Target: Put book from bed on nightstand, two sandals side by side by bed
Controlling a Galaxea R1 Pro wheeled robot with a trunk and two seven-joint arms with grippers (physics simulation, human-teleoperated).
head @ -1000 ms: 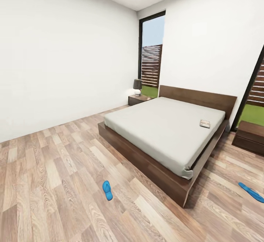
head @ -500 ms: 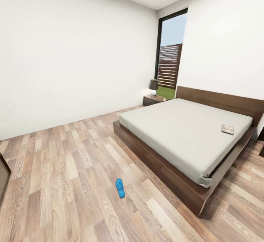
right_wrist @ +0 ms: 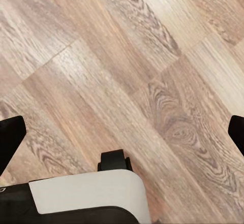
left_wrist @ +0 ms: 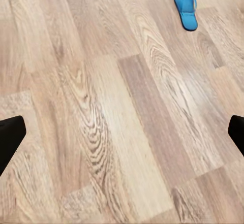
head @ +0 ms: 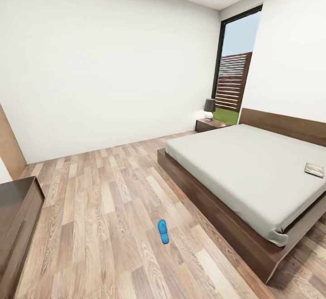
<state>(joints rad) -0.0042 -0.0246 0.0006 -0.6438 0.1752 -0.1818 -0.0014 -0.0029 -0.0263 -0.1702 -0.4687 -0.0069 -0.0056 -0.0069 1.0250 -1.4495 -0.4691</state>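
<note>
On the plank floor [head: 104,208] near the bed [head: 253,172] lies one blue sandal [head: 163,231] — the book [head: 314,169] sits on the mattress — and both hands hang wide and empty, so, I judge, the left turn is underway and the next move is to keep turning left, with that sandal left on the floor.

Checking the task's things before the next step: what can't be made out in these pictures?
- Book: head view, too small to read the cover.
- Bed: cut off by the right edge; its far side is unseen.
- Nightstand: far off, drawer fronts unclear.
- Sandal: strap detail too small in the head view.
</note>
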